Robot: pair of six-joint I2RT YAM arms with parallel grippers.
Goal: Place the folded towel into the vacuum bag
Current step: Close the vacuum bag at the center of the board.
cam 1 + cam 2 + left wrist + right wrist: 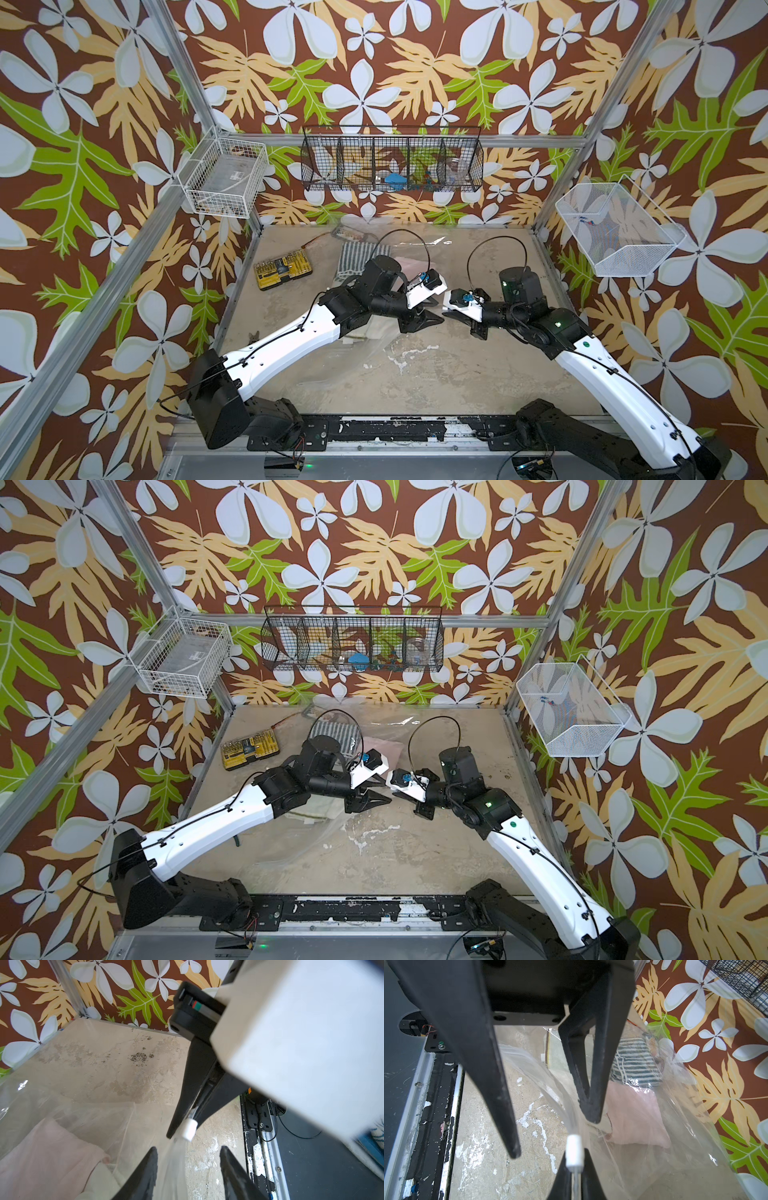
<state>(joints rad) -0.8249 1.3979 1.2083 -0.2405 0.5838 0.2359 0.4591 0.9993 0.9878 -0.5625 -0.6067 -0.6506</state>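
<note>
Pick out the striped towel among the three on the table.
The striped towel, the one lying farthest back: dark green and white stripes run all over it. The pink towel is plain, and the cream towel shows only an edge band.

Your bench (436,374) is a mottled beige surface, scuffed and flecked with white. On it, at the far left, you have a yellow screwdriver bit case (284,269). Near it, the clear vacuum bag (395,725) lies spread from the far edge toward the middle.
</note>
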